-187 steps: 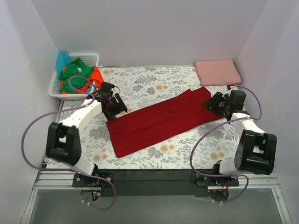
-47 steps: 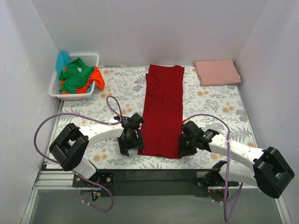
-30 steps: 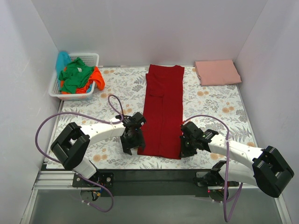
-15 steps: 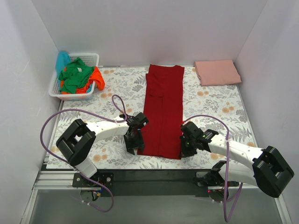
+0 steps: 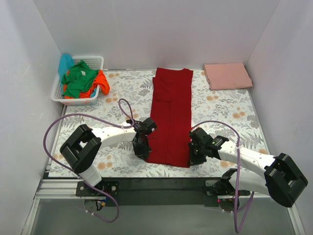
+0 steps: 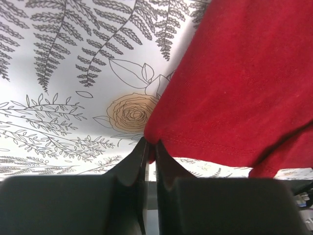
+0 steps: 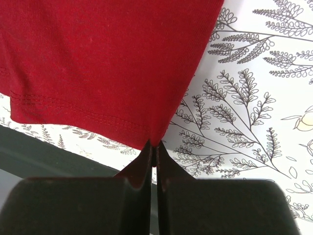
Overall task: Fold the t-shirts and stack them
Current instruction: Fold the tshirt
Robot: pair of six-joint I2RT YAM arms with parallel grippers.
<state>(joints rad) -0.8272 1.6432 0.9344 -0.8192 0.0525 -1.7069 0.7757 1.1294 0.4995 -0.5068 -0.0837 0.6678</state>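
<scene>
A dark red t-shirt (image 5: pixel 170 115) lies folded into a long strip down the middle of the table, hem toward the near edge. My left gripper (image 5: pixel 143 152) is shut on its near left hem corner (image 6: pixel 155 138). At the near right corner (image 7: pixel 157 138) my right gripper (image 5: pixel 192 157) is shut on the hem. A salmon pink t-shirt (image 5: pixel 227 75) lies folded at the back right. Green (image 5: pixel 79 78), orange (image 5: pixel 100 82) and turquoise (image 5: pixel 65 62) t-shirts are heaped in the basket.
A white lattice basket (image 5: pixel 96 60) stands at the back left corner. The floral table cover (image 5: pixel 127 90) ends at a dark front rail (image 5: pixel 161 183) just in front of both grippers. White walls close in the left, back and right sides.
My left gripper has slid right to the red shirt's near left corner and shut on it. The right gripper has shut on the near right corner.
</scene>
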